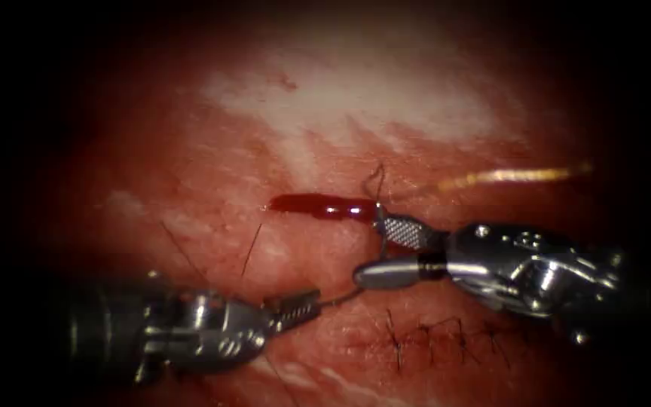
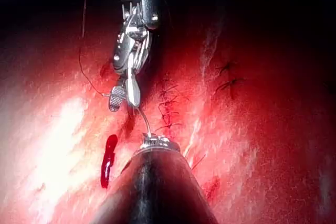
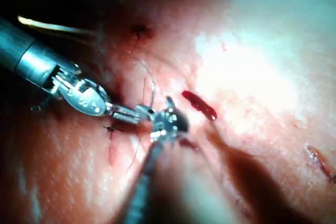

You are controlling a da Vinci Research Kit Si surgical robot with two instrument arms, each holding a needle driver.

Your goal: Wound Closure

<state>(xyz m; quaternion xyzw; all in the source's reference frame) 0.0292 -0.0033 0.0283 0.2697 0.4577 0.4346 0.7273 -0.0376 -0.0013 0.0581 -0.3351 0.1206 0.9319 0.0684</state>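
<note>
L end effector point(image 1: 312, 300) clenched on curved steel needle point(image 1: 340, 298); R end effector point(image 1: 374, 249) spread, empty.

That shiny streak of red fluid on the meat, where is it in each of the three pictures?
Endoscope view: the red fluid lies on the tissue, just left of the right pincer.
Left wrist view: the fluid sits beside the left tool's shaft.
Right wrist view: it lies just past the pincers.
Shared landmark: the right pincer's open jaws.

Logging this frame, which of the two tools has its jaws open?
The right arm's tool: its jaws stand apart beside the red fluid. The left arm's tool is shut on the needle.
</note>
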